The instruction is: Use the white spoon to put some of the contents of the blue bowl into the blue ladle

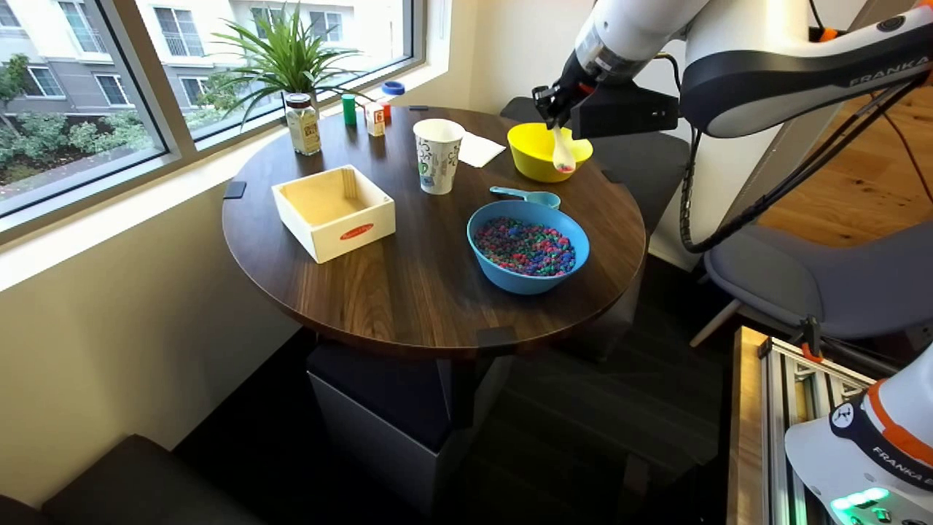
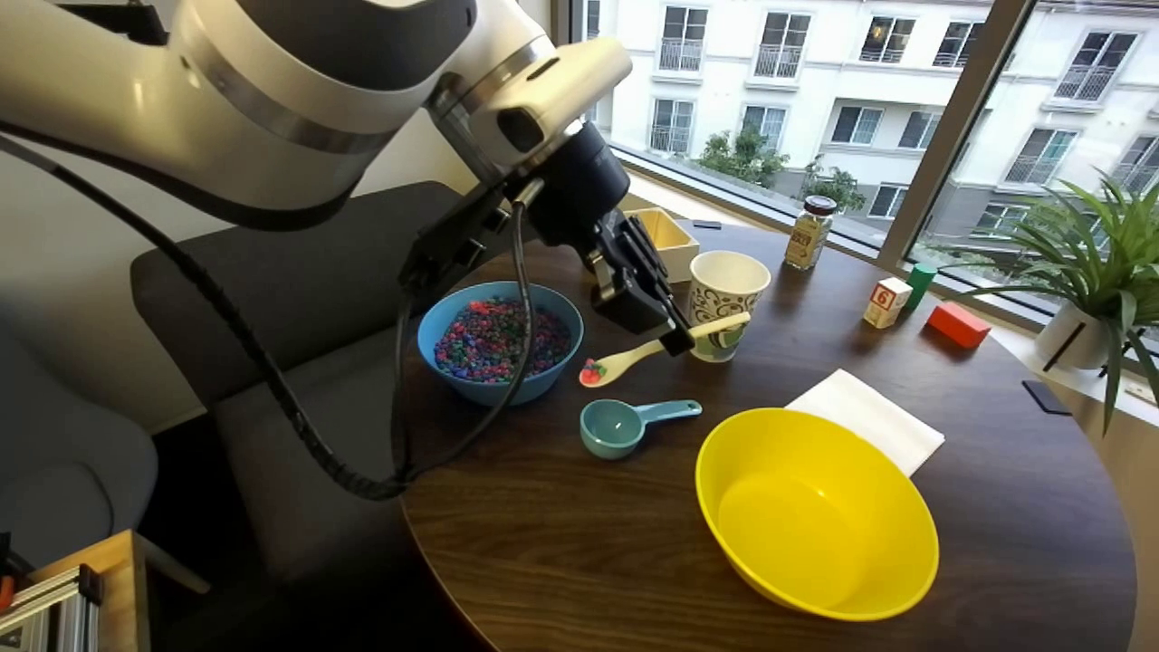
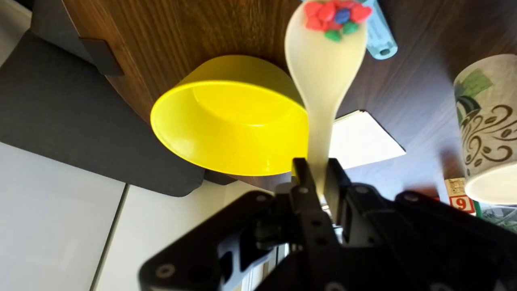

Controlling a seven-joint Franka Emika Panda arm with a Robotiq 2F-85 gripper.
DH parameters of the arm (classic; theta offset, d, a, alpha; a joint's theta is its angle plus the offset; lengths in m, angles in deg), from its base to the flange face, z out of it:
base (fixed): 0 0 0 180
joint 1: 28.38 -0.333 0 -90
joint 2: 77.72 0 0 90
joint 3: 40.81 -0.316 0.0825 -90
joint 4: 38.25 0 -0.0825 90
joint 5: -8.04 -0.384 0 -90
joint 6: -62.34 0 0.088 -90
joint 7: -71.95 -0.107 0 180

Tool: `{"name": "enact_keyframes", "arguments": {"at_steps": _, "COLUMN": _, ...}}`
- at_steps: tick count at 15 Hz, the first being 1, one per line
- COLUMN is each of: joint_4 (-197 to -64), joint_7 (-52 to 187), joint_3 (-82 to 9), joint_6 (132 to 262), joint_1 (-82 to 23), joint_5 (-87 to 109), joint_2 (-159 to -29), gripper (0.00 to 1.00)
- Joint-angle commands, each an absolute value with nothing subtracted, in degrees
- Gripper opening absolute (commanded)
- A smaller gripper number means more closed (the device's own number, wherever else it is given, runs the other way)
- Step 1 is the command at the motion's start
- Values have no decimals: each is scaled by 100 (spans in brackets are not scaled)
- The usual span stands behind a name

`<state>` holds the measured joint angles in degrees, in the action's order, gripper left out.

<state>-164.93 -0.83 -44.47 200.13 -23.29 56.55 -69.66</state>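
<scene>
My gripper (image 2: 677, 339) is shut on the handle of the white spoon (image 2: 638, 356) and holds it above the table. The wrist view shows the handle between the fingertips (image 3: 317, 173) and a few red, green and blue pieces (image 3: 335, 18) in the spoon's tip. The blue bowl (image 1: 521, 281) holds a heap of multicoloured contents (image 1: 526, 248). The light blue ladle (image 2: 612, 433) lies beside it, with nothing visible inside. In the wrist view only the ladle's handle end (image 3: 381, 42) shows behind the spoon. In an exterior view the spoon (image 1: 562, 151) appears in front of the yellow bowl.
A yellow bowl (image 2: 815, 580) stands near the ladle, beside a white napkin-like square (image 2: 869, 421). A paper cup (image 1: 437, 157), an open wooden box (image 1: 350, 233), a jar (image 1: 303, 125) and small blocks (image 1: 375, 119) stand on the round table. A plant (image 1: 288, 58) is by the window.
</scene>
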Motion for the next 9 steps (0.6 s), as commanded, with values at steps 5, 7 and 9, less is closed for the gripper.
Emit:
{"name": "enact_keyframes", "arguments": {"at_steps": 5, "joint_4": -16492, "joint_7": -967, "joint_3": -4417, "joint_6": 20066, "joint_1": -2497, "joint_5": 6847, "joint_2": -7287, "gripper": 3}}
{"name": "enact_keyframes", "arguments": {"at_steps": 7, "joint_4": -16491, "joint_7": -1133, "joint_3": -4409, "joint_6": 20047, "joint_1": -2557, "joint_5": 7080, "joint_2": -7353, "gripper": 3}}
{"name": "enact_keyframes", "arguments": {"at_steps": 9, "joint_4": -16490, "joint_7": -1273, "joint_3": -4395, "joint_6": 20036, "joint_1": -2607, "joint_5": 7259, "joint_2": -7424, "gripper": 3}}
